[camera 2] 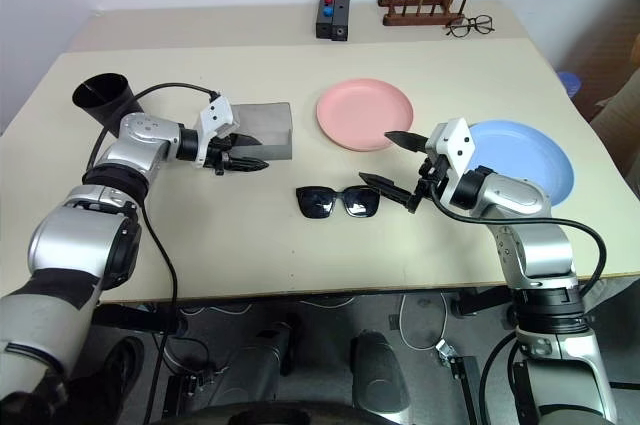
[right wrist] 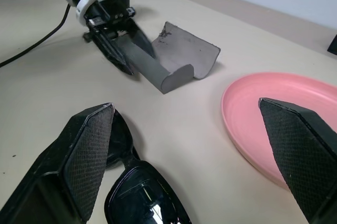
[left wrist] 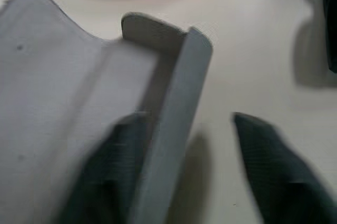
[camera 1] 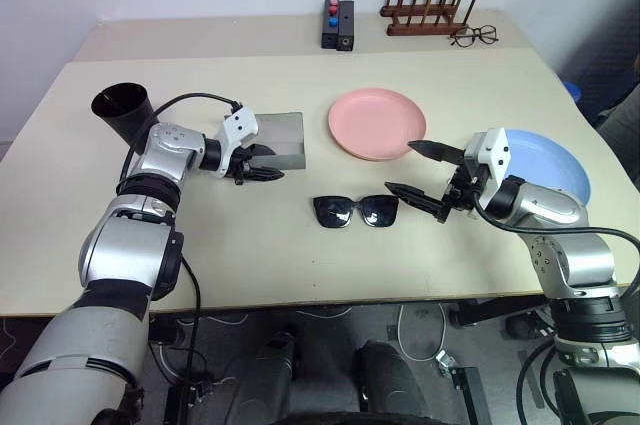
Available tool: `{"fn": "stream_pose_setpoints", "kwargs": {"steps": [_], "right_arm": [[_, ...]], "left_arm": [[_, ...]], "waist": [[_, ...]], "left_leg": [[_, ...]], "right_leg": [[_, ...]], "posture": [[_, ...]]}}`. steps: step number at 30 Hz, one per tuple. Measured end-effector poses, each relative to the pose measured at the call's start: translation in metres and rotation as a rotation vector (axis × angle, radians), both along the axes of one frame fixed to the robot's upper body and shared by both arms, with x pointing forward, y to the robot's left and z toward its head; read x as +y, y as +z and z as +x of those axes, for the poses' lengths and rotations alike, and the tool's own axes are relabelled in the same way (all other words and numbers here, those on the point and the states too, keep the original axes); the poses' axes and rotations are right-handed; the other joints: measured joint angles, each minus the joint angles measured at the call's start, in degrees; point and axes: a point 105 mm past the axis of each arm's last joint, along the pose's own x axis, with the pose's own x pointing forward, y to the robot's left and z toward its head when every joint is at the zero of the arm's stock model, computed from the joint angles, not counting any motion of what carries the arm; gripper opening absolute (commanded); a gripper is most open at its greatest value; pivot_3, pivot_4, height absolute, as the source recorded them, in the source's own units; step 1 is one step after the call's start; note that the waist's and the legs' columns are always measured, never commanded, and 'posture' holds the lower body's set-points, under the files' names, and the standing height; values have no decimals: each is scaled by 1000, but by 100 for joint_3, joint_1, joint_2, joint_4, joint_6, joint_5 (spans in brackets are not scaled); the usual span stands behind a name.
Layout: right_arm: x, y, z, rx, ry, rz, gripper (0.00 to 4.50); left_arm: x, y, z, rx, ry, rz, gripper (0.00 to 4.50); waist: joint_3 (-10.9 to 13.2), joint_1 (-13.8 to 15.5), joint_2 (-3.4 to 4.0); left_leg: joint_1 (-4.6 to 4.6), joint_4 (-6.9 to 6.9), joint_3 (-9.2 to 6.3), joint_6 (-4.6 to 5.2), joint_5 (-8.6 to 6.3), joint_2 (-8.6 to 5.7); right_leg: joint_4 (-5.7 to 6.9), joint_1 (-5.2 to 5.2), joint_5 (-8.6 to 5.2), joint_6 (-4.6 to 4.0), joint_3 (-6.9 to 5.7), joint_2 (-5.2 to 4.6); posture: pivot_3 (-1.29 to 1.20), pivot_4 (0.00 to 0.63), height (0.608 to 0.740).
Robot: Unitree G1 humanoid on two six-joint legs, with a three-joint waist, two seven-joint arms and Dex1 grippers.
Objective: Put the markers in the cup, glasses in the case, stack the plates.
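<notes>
left gripper [right wrist: 120,45] fingers straddling the grey case's [right wrist: 181,55] curved front wall; right gripper [camera 1: 425,177] spread wide beside glossy black glasses [camera 1: 356,211]

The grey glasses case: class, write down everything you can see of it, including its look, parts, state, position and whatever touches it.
The grey glasses case is a flat rectangular pouch of matte, felt-like material. It lies open on the beige table, flap folded back, showing a trough with a raised front wall. It sits left of the pink plate and beyond the sunglasses. The left pincer straddles the front wall, one finger inside the trough and one outside. Nothing lies in it.
</notes>
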Motion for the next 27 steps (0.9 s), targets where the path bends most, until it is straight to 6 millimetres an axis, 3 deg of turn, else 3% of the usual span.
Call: {"fn": "stream_pose_setpoints", "kwargs": {"steps": [2, 3, 10, 16, 21, 27], "right_arm": [[0, 0, 0, -2, 0, -6, 4500], [1, 0, 0, -6, 0, -7, 4500], [8, 0, 0, -13, 23, -7, 4500], [12, -1, 1, -15, 34, -7, 4500], [12, 0, 1, -18, 43, -8, 4500], [13, 0, 0, -12, 61, -5, 4500]], "left_arm": [[0, -1, -1, 14, -6, 4, 125], [0, -2, -2, 23, -12, 3, 21], [9, -1, -19, 174, -91, -29, 21], [40, 21, -36, 196, -140, 14, 21], [65, 12, -69, 275, -172, 97, 21], [63, 10, -104, 327, -276, 97, 21]], "waist": [[0, -1, 0], [0, -1, 0], [0, -15, 0], [0, -31, 1], [1, -59, 3], [1, 18, 5]], "left_leg": [[0, 0, 0, 0, 0, 0], [0, 0, 0, 0, 0, 0], [0, -2, 0, 0, 0, 1], [1, -5, -3, -1, 0, 4], [0, -7, -6, -1, 0, 5], [1, -4, -7, -1, 0, 4]], "right_leg": [[0, 0, 0, 0, -1, 0], [0, 0, 0, 0, -1, 0], [0, -1, 0, 0, -2, 3], [0, -1, 0, -1, 3, 2], [0, -4, -1, -3, 11, 1], [-1, -1, -1, -5, 12, -2]], "posture": [[0, 150, 740], [0, 150, 740], [0, 150, 740], [0, 150, 740], [0, 150, 740], [0, 150, 740]]}}
